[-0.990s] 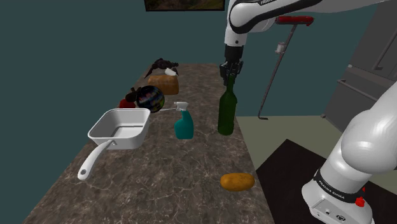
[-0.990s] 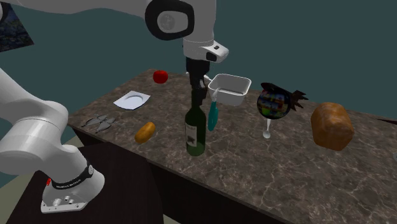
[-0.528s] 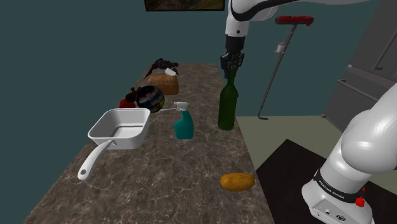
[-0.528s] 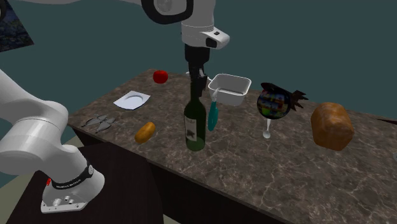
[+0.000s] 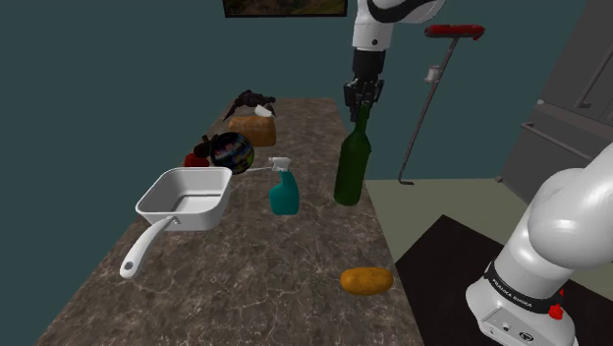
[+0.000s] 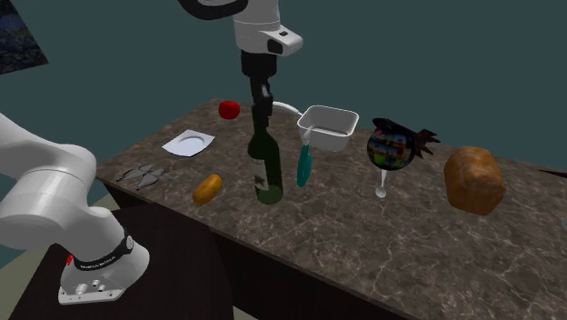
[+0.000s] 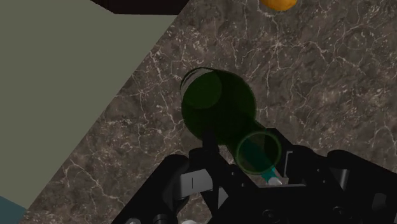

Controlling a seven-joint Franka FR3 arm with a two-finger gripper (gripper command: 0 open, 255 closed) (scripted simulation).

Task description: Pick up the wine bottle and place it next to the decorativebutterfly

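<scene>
The dark green wine bottle (image 5: 350,165) (image 6: 266,164) hangs slightly tilted, its base close over the marble countertop (image 5: 255,265) near the edge. My black gripper (image 5: 362,96) (image 6: 261,98) is shut on its neck from above. In the wrist view the fingers clasp the bottle's neck (image 7: 257,151) and the bottle's body (image 7: 216,105) reaches down toward the counter. The grey decorative butterfly (image 5: 251,99) (image 6: 416,135) lies at the left end of the counter in the second exterior view, near the white plate.
A teal spray bottle (image 5: 285,191), a white pan (image 5: 187,197) and a glass with a colourful bowl (image 6: 390,149) stand to the right of the bottle in the second exterior view. An orange lump (image 5: 366,280), a red apple (image 6: 229,109) and a white plate (image 6: 189,143) also lie on the counter.
The gripper has risen and carried the bottle along the counter, leftward in the second exterior view. The bottle now leans more than before.
</scene>
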